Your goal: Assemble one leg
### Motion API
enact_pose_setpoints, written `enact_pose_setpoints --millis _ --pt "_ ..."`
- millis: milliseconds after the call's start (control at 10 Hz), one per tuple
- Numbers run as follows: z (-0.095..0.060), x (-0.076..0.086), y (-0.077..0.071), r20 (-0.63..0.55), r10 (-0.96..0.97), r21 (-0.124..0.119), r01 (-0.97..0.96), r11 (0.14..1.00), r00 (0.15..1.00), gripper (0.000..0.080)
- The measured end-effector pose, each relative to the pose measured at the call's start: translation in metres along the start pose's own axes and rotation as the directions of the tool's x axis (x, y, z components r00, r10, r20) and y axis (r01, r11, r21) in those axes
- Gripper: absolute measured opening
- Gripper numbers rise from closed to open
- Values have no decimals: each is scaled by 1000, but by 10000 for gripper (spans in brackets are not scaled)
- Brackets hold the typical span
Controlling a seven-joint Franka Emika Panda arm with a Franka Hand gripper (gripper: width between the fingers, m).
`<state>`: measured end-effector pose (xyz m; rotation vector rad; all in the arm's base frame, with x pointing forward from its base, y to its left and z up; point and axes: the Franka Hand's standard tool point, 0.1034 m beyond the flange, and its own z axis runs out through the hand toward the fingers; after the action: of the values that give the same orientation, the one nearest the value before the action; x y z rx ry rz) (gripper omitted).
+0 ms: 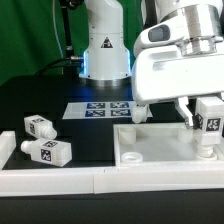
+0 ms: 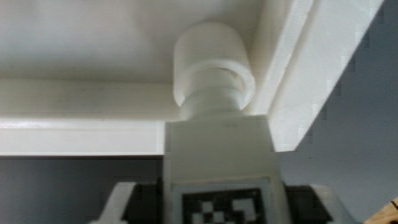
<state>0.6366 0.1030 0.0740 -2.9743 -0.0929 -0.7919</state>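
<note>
**Exterior and wrist views.** The tabletop [image 1: 165,146], a flat white panel with a raised rim, lies on the black desk [image 1: 30,100] toward the exterior view's right. A low white rail [image 1: 60,182] runs along the desk's near edge, just in front of the panel. Bare desk shows between the panel and the marker board [image 1: 100,108] behind it.

The gripper [image 2: 217,204] is closed on the leg [image 1: 210,120]. Its fingers [image 2: 128,203] sit against either flank of the block, and a tag sticker faces the wrist camera. The leg hangs over the tabletop's corner at the exterior view's right. In the wrist view its round end points into the angle where two rim walls meet. Whether it touches the panel cannot be told.

One loose leg [image 1: 40,127] and a second loose leg [image 1: 50,151] lie on their sides at the exterior view's left, near each other and well apart from the gripper. The arm's base [image 1: 105,50] stands behind the marker board.
</note>
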Motion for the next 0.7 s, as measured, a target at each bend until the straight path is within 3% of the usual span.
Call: enact_pose_setpoints --millis 700 --pt "14 -7 -1 -9 -2 -3 2 1000 1000 281"
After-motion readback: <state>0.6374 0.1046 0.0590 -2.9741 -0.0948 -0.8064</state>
